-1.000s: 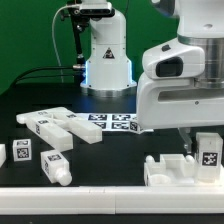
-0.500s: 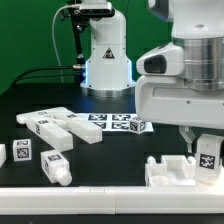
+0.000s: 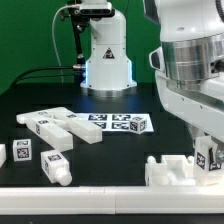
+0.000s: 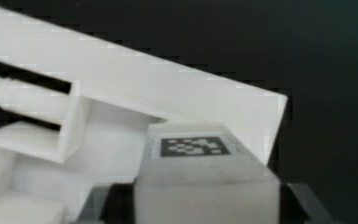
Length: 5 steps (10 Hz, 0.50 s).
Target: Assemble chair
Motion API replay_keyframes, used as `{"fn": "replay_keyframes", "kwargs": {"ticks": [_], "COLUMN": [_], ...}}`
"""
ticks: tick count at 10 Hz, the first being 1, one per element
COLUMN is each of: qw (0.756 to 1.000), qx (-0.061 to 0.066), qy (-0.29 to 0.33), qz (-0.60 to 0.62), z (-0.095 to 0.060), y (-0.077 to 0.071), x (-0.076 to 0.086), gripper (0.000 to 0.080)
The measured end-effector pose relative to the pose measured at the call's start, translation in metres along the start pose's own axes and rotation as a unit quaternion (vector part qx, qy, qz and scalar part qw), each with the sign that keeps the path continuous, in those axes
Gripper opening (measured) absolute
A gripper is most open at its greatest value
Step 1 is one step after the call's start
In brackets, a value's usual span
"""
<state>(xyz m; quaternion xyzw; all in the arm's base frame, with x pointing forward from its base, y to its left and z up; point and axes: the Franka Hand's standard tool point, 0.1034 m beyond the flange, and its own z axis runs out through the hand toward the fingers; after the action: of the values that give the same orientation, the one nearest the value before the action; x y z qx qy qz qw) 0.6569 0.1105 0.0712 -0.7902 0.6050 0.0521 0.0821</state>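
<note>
My gripper [image 3: 206, 162] is at the exterior view's right, shut on a small white chair piece [image 3: 207, 154] with a black-and-white tag. It holds the piece upright just beside a white partly built chair part [image 3: 168, 170] near the table's front edge. In the wrist view the held piece [image 4: 202, 165] fills the space between my dark fingers [image 4: 108, 205], its tag facing the camera. The slotted white chair part [image 4: 87, 90] lies to its left. Several loose chair pieces lie at the exterior view's left: a forked one with two long legs [image 3: 45, 123], a tagged block [image 3: 22, 152] and a leg [image 3: 55, 165].
The marker board [image 3: 122, 123] lies flat at mid table. A white robot base [image 3: 105, 55] stands at the back. A white ledge [image 3: 100, 205] runs along the front edge.
The arm's wrist has turned in place over the right side. The held piece has stayed at the same height. The loose pieces have not moved.
</note>
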Motion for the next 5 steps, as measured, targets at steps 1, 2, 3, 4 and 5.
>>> {"fn": "replay_keyframes", "kwargs": {"ticks": [1, 2, 3, 4, 5], "qw": [1.0, 0.999, 0.99, 0.971, 0.959], "qx": [0.0, -0.001, 0.001, 0.002, 0.001], "qy": [0.0, 0.001, 0.001, 0.003, 0.003], "qz": [-0.016, -0.043, -0.142, -0.239, -0.284], "z": [0.0, 0.0, -0.0027, -0.0048, -0.0045], "y": [0.0002, 0.0003, -0.0006, -0.001, -0.0013], "x": [-0.0001, 0.0002, 0.0019, 0.0043, 0.0017], "gripper": [0.0285, 0.0285, 0.044, 0.044, 0.0609]}}
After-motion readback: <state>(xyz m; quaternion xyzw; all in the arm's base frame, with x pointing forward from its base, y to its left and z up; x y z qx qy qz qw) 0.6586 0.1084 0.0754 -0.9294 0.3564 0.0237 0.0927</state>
